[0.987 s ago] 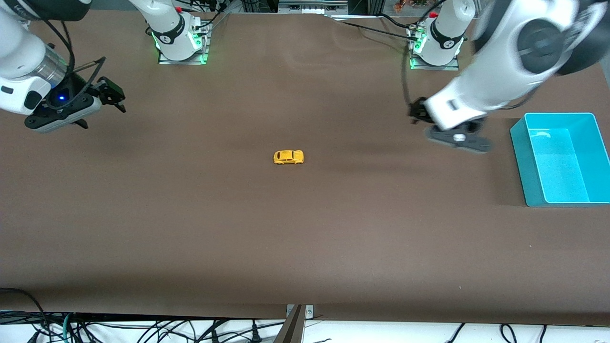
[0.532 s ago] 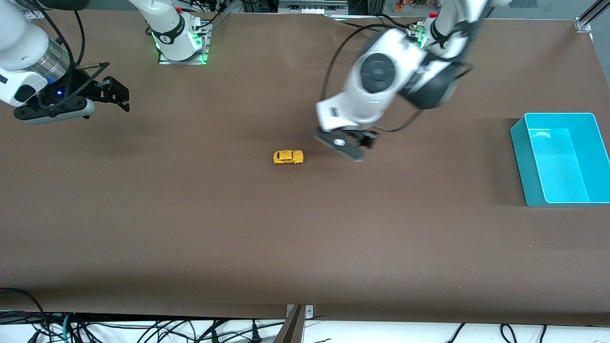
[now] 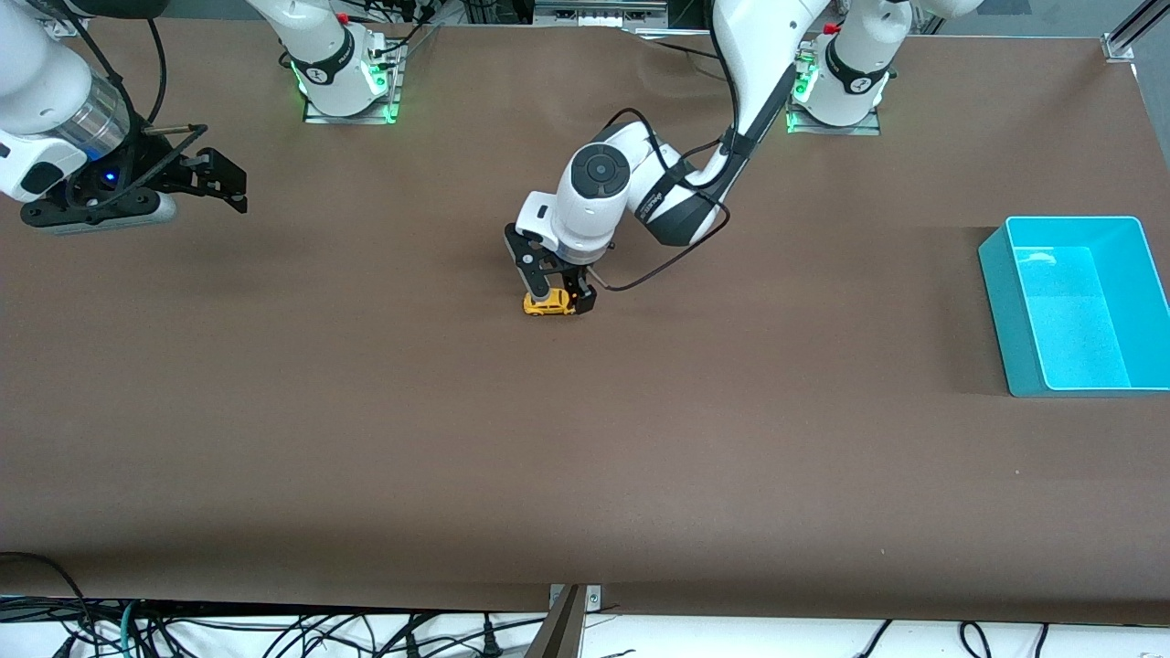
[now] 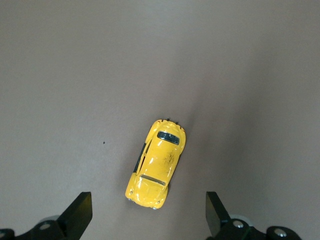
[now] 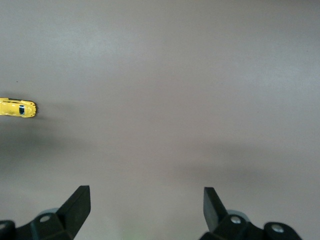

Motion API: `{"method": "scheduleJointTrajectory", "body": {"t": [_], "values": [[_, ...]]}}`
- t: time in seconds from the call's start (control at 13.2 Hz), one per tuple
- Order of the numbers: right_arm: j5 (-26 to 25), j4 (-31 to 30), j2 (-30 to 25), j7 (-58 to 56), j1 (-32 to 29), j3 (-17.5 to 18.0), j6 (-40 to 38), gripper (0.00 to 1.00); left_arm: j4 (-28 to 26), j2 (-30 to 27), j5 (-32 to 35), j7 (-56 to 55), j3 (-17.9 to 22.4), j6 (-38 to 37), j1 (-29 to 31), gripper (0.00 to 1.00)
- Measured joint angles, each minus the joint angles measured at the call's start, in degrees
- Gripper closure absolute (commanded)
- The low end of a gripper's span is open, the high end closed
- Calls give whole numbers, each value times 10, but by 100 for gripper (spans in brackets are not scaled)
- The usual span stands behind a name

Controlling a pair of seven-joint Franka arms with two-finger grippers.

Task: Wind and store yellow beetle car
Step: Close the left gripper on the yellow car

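Observation:
The yellow beetle car point(image 3: 547, 305) sits on its wheels on the brown table, about at its middle. My left gripper point(image 3: 555, 291) is low over it and open. In the left wrist view the car point(image 4: 156, 162) lies just ahead of the gap of the left gripper point(image 4: 147, 212), with both fingers well apart from it. My right gripper point(image 3: 224, 183) is open and empty, and it waits over the right arm's end of the table. The right wrist view shows the right gripper point(image 5: 146, 202) over bare table and the car point(image 5: 17, 107) far off.
An open turquoise bin point(image 3: 1004, 315) stands at the left arm's end of the table, with nothing in it. The two arm bases stand along the table's edge farthest from the front camera. Cables hang below the nearest edge.
My left arm has swung from near the turquoise bin toward the table's middle and come down over the car, gripper open. The car has not moved. The right gripper has barely shifted.

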Motion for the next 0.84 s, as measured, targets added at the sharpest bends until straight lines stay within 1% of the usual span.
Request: {"method": "scheduleJointTrajectory", "body": {"t": [0.15,0.3,0.53,0.68,0.84], "values": [[0,0,1,3,0,-1,0,0,3,0,0,44,0,0,0,0],[0,1,3,4,-2,-3,0,0,3,4,0,56,0,3,-3,0],[0,1,7,4,-4,-6,0,0,4,37,0,58,0,17,-4,0],[0,1,9,5,-4,-6,0,0,5,62,0,58,0,40,-5,1],[0,1,10,5,-4,-6,0,0,7,73,0,59,0,56,-7,1]]}}
